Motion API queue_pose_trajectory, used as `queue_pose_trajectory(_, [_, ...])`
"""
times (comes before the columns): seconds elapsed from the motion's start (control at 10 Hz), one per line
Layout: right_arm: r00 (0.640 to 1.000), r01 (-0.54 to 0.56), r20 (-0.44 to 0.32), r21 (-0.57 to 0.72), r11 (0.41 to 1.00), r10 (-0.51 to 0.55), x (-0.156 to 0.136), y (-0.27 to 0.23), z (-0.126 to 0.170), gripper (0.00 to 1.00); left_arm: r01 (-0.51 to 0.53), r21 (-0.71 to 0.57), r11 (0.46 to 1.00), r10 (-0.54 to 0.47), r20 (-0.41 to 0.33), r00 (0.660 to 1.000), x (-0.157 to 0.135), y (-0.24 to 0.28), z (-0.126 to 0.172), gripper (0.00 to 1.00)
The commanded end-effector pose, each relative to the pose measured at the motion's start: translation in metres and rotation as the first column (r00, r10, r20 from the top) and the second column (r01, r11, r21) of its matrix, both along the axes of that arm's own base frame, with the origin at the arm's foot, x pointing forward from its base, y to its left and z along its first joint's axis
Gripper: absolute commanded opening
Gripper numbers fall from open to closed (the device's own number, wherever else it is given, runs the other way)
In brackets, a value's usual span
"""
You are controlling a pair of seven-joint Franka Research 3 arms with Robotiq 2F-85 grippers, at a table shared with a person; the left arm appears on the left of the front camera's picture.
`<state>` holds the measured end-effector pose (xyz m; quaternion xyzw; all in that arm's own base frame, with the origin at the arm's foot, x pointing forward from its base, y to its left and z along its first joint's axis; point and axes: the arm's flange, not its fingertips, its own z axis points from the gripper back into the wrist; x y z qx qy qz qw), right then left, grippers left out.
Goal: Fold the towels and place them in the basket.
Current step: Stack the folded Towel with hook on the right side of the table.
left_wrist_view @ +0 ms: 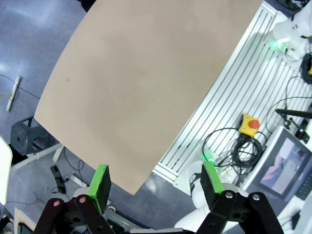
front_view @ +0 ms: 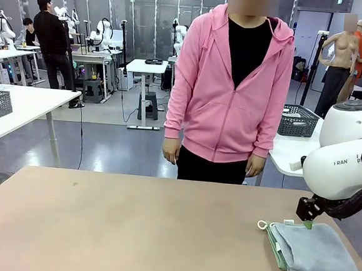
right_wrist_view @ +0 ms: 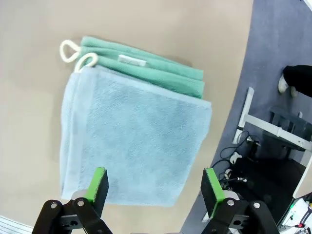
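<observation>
Two folded towels lie stacked at the table's near right corner. The pale blue-grey towel is on top, and the mint green towel with its white loop peeks out beneath it. My right gripper hovers open just above the stack's edge, nothing between its green pads. My left gripper is open high over the bare table's corner. The basket is in view.
A person in a pink hoodie stands at the far side of the tan table, hands down. A dark mesh basket sits on another white table behind. An emergency stop button and cables lie on the slatted metal platform.
</observation>
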<state>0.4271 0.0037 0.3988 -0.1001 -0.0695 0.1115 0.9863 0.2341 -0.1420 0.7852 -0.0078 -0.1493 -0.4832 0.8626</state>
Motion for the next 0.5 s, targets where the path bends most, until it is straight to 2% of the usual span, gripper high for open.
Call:
queue_pose_trajectory(0.0, [0.997,-0.055,0.06,0.112,0.992,0.048,-0.045,0.009,0.037,1.0,-0.011,0.0,1.0,0.011,0.006,1.0,-0.002,0.0,0.001,0.93])
queue_pose_trajectory(0.2, [0.987,-0.147,0.08,0.126,0.981,0.138,-0.073,0.004,0.116,1.0,-0.011,0.0,1.0,0.011,0.006,1.0,-0.002,0.0,0.001,0.93])
queue_pose_trajectory(0.4, [0.983,-0.18,0.025,0.207,0.961,0.179,-0.112,-0.004,0.193,1.0,-0.011,0.0,1.0,0.011,0.006,1.0,-0.002,0.0,0.001,0.93])
